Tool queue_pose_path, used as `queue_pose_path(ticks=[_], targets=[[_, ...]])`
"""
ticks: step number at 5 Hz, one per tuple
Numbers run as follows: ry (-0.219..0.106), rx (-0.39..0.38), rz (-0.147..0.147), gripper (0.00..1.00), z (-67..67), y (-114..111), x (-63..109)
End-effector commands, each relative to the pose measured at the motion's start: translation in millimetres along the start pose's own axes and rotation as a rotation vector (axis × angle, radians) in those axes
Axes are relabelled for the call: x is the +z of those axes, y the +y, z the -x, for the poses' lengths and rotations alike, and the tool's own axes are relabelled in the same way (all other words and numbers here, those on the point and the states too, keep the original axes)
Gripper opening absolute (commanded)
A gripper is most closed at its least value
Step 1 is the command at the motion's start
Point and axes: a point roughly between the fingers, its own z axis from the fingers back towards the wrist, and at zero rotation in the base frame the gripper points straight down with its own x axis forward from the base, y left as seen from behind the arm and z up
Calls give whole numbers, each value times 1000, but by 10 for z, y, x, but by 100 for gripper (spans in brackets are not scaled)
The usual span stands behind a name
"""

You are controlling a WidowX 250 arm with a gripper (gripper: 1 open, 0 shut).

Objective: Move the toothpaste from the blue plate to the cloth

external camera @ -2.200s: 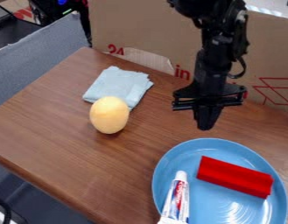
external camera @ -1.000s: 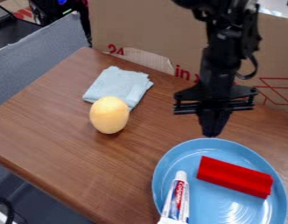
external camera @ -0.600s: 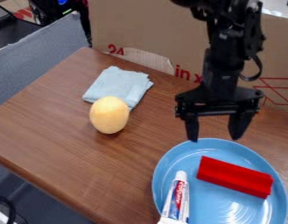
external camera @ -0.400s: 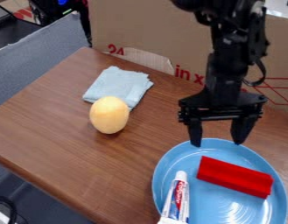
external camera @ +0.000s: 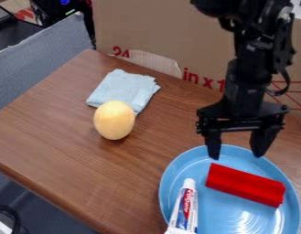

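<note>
Wooden surface (external camera: 48,114) | end effector (external camera: 240,148) fingers spread, empty, above blue plate (external camera: 256,218) far rim | toothpaste (external camera: 186,205) lies nearer camera, leftward, long axis running toward camera | cloth (external camera: 123,89) far left.

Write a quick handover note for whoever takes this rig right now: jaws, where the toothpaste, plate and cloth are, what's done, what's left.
Gripper: jaws open, holding nothing, pointing down over the far rim of the blue plate.
Toothpaste: lying on the plate's near left side, beside the red block.
Cloth: on the table beyond the yellow ball, nothing on it.
Done: nothing moved yet.
Left: grasp the toothpaste, carry it to the cloth, release.
</note>
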Motion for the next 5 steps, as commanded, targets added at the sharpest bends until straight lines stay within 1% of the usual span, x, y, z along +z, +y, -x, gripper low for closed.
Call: queue_pose_path(ticks=[1, 2, 3, 4, 5], targets=[[0, 17, 2, 100, 13, -16, -17], [8, 15, 0, 100, 20, -72, -159], [28, 31, 22, 100, 60, -97, -243], [21, 33, 13, 0, 42, -100, -202], [21, 35, 10, 0, 33, -118, -217]])
